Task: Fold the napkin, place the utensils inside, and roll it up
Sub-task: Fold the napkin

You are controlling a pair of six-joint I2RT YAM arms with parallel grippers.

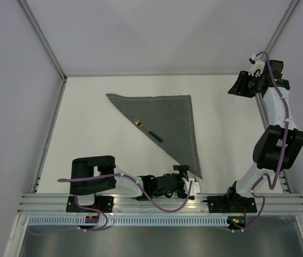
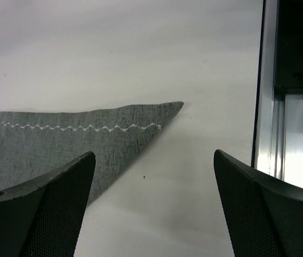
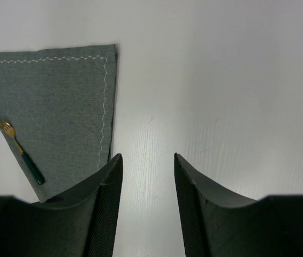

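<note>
Left pincer (image 2: 154,155): spread wide, empty, low by napkin (image 2: 60,139) near corner. Right pincer (image 3: 147,156): part-spread, empty, raised far right. Napkin: folded triangle, table (image 1: 87,134) centre. Fork (image 1: 148,130): on napkin, along left folded edge.

L tool (image 2: 154,154), R tool (image 3: 148,156) blk; arms (image 1: 277,144) blk/white, purple cables (image 1: 167,210).

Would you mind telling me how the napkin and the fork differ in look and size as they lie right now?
The napkin is dark grey cloth with pale stitching; the fork has a gold head and dark green handle. The napkin is a broad folded triangle; the fork is slim and far shorter than its sides. Both lie flat, the fork along the napkin's long edge.
</note>
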